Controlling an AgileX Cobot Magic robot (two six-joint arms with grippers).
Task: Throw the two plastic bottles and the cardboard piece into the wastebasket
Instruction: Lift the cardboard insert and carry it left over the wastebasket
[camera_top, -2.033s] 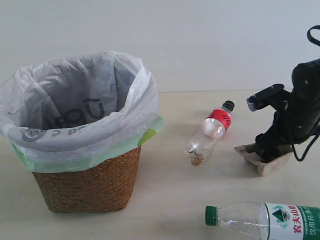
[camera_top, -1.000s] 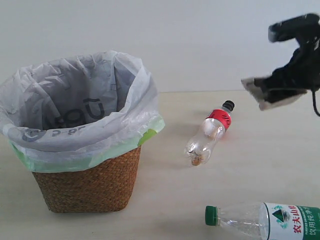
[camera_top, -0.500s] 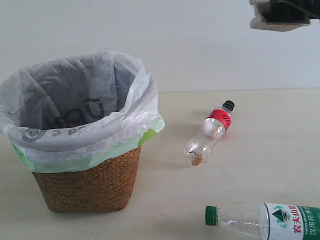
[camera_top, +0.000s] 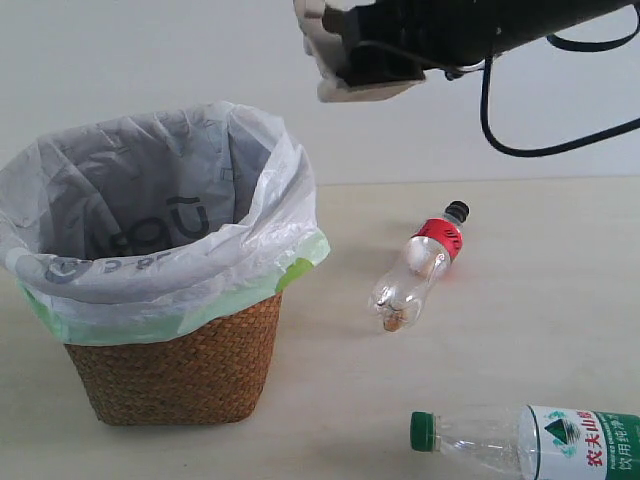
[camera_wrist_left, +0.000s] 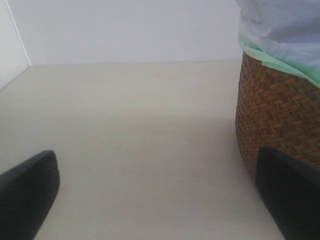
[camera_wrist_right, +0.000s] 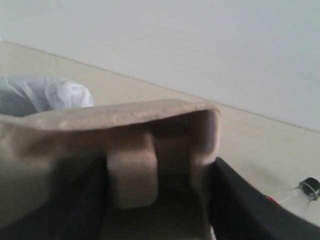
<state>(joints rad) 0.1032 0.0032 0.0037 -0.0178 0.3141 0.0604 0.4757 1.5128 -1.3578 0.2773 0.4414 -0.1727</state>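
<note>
My right gripper (camera_top: 372, 52) is high in the air, shut on the grey-brown cardboard piece (camera_top: 345, 85), just right of and above the wastebasket (camera_top: 175, 365). In the right wrist view the cardboard piece (camera_wrist_right: 130, 165) fills the frame between the black fingers (camera_wrist_right: 240, 205), with the bag's white edge (camera_wrist_right: 47, 95) beyond. The small bottle with red label (camera_top: 418, 266) lies on the table right of the wastebasket. The larger green-capped bottle (camera_top: 520, 440) lies at the front right. My left gripper (camera_wrist_left: 160, 210) is open low over bare table beside the wicker wall (camera_wrist_left: 275, 120).
A plain white wall stands behind the pale table (camera_top: 500, 360). A black cable (camera_top: 530, 150) loops down from the right arm. The small bottle's black cap (camera_wrist_right: 310, 186) shows at the edge of the right wrist view.
The right gripper lifted the cardboard piece off the table at the right, raised it high, then carried it left to near the wastebasket. Both bottles have stayed still.
</note>
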